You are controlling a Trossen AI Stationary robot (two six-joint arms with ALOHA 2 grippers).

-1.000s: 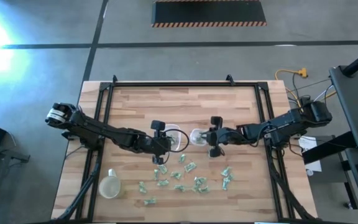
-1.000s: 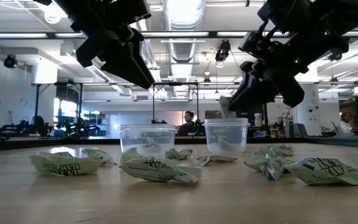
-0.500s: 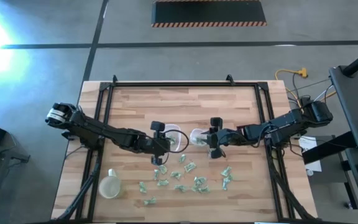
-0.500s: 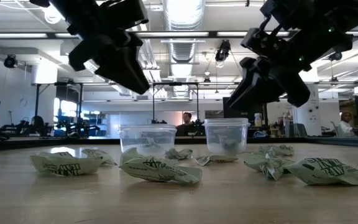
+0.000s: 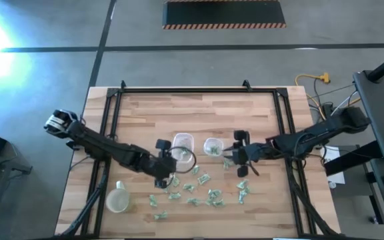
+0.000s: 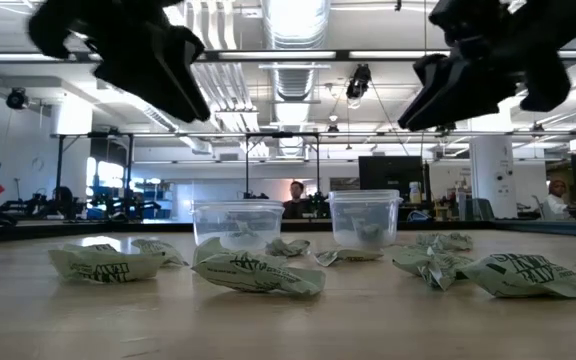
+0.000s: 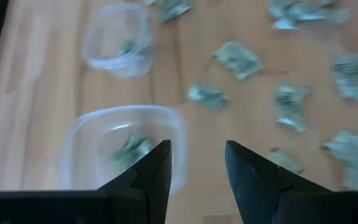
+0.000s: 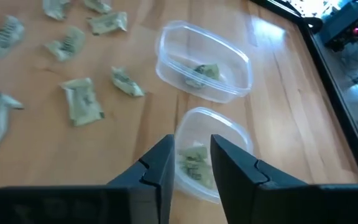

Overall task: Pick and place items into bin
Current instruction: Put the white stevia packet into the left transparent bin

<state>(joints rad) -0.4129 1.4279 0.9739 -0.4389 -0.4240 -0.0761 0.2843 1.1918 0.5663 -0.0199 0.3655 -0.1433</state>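
Both hands are drawn back from the two clear containers compared with a second ago, each pulled toward its own side of the tabletop (image 5: 199, 110).

From the high view, the left hand (image 5: 163, 163) is seen just beside the larger clear container (image 5: 183, 148), and the right hand (image 5: 243, 155) just beside the smaller clear container (image 5: 213, 146). The items (image 5: 199, 189) are scattered on the wood near both containers, and a pale cup (image 5: 118, 199) is set well apart.

At tabletop level, both containers are seen upright behind the crinkly items (image 6: 258, 272).

In the left wrist view, the left hand (image 7: 197, 163) is shown parted and empty, with one item inside the larger clear container (image 7: 124, 149).

In the right wrist view, the right hand (image 8: 191, 160) is shown slightly parted and empty above the smaller clear container (image 8: 207, 155), which holds an item.
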